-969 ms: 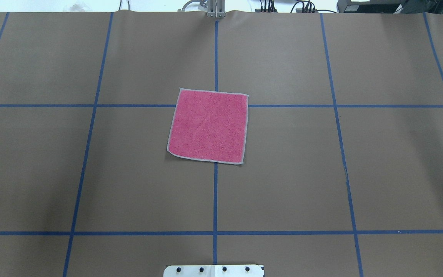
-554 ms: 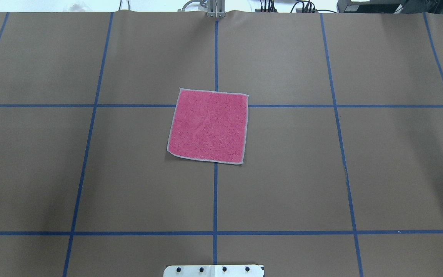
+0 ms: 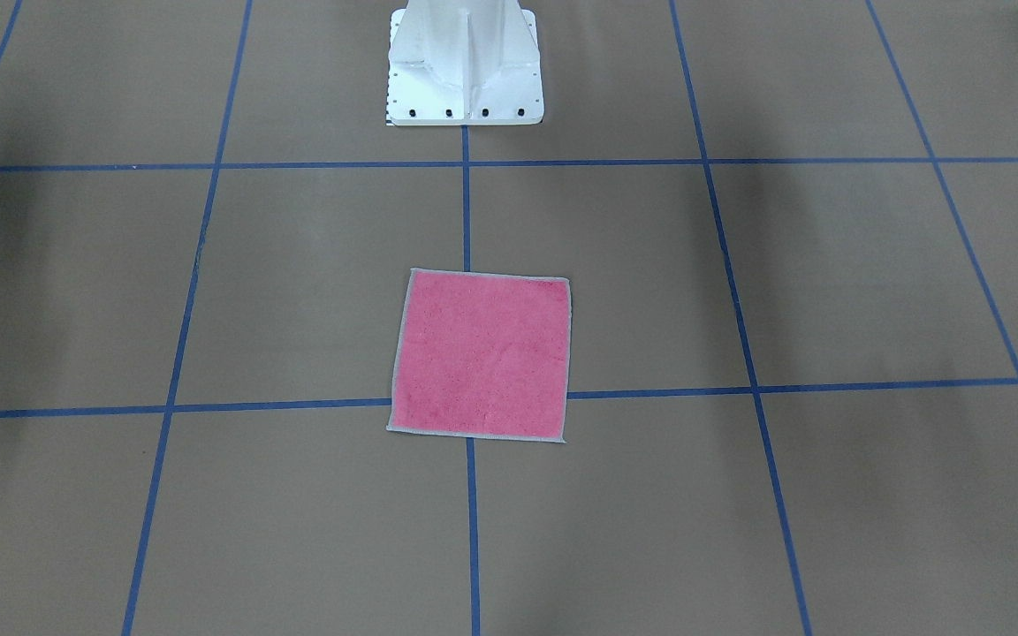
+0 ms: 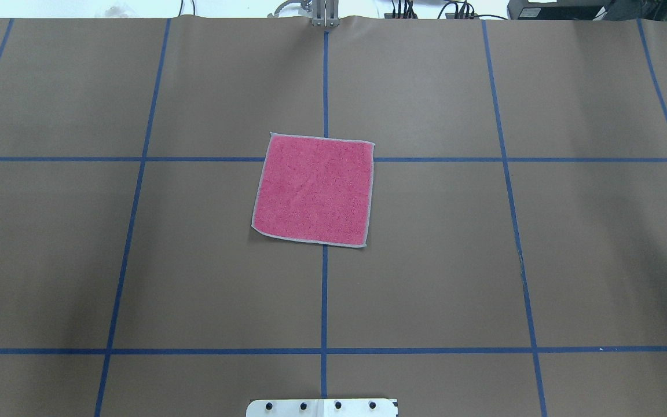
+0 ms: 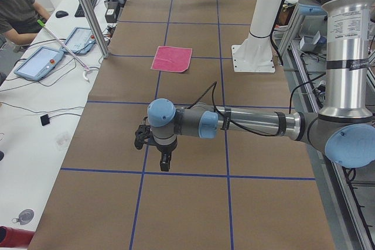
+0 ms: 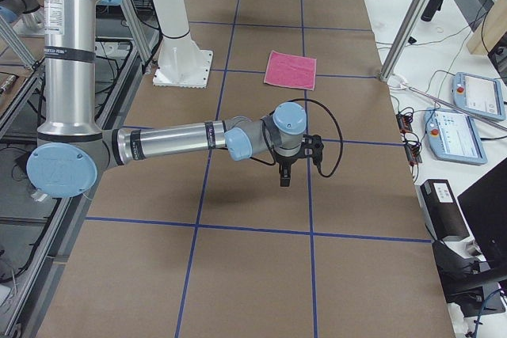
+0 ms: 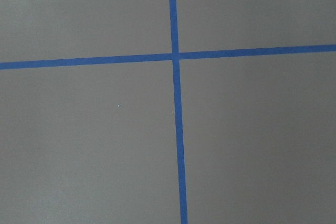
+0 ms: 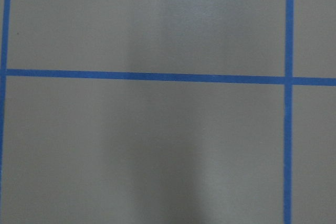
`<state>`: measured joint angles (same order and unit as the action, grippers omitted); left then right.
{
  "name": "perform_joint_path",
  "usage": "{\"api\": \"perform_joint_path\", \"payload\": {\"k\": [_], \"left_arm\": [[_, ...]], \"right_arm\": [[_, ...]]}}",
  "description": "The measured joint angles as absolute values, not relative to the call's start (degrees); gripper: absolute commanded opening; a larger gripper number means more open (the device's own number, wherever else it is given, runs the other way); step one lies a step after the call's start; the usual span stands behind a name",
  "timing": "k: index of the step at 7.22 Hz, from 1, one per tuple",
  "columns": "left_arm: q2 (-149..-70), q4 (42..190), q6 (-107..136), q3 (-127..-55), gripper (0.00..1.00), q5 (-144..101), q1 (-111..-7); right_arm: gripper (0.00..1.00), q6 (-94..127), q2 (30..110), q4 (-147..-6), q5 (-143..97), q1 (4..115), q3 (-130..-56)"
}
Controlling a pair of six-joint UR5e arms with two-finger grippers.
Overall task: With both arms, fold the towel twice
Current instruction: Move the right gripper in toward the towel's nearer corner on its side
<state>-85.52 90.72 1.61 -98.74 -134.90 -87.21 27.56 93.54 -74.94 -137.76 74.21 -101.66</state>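
Expect the pink square terry towel (image 4: 313,190) to be limp and light, so pinch its 5 and 7 o'clock corners; you cannot tell how wide the left gripper (image 5: 164,165) and right gripper (image 6: 284,180) stand.

Left hand (image 5: 165,164) and right hand (image 6: 285,179) too small, jaw state unclear.

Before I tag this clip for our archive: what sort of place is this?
Probably a robotics lab: the left arm and right arm over a brown-papered table with a blue tape grid, and teach pendants on a side bench.
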Motion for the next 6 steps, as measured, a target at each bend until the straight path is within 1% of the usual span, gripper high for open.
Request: {"api": "perform_joint_path", "payload": {"k": [1,3,6], "left_arm": [[-85.52,90.93,1.66,-98.71,1.00,-134.91,-87.17],[-85.70,91.06,2.09,-98.79,0.99,-134.91,-87.06],[-86.09,92.75,3.52,-98.77,1.00,-134.88,-86.72]], "right_arm": [[1.00,32.73,93.48,-70.44,-137.62,71.43,-101.67],[1.00,38.36,92.99,-66.13,-137.47,67.15,-102.02],[1.00,53.36,87.08,-65.39,-134.08,59.18,-103.66]]}}
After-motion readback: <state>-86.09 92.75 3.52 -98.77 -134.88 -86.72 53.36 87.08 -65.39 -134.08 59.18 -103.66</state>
